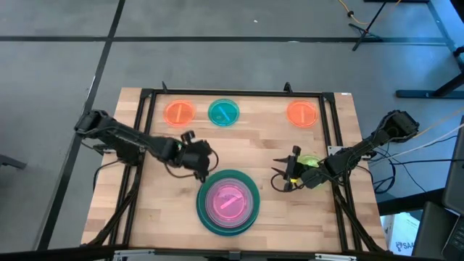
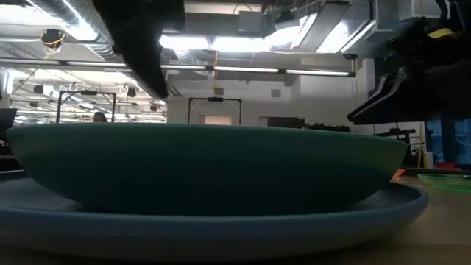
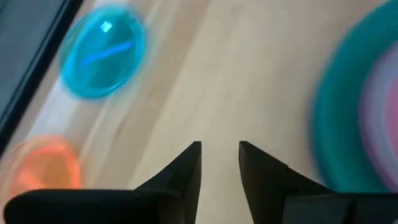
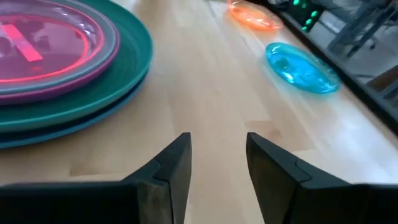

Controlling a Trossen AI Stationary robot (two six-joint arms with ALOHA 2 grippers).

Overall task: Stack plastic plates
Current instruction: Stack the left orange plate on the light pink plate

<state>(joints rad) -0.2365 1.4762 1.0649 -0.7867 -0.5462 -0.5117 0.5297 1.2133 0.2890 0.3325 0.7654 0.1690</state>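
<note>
Wooden surface [image 1: 254,141] has a plate stack [image 1: 228,202] near the front edge: pink on top, magenta, then green and blue. Two orange plates [image 1: 179,112] and a teal plate [image 1: 223,112] lie apart along the back. Left hand [image 1: 201,172] just behind-left of the stack, right hand [image 1: 284,179] off to its right beside a lime plate [image 1: 309,161], both part-open and holding nothing.

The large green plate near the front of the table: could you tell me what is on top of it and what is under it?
On the large green plate lie a pale plate, then a pink one. Under it a blue plate's rim shows. Anything between or beneath them is covered.
</note>
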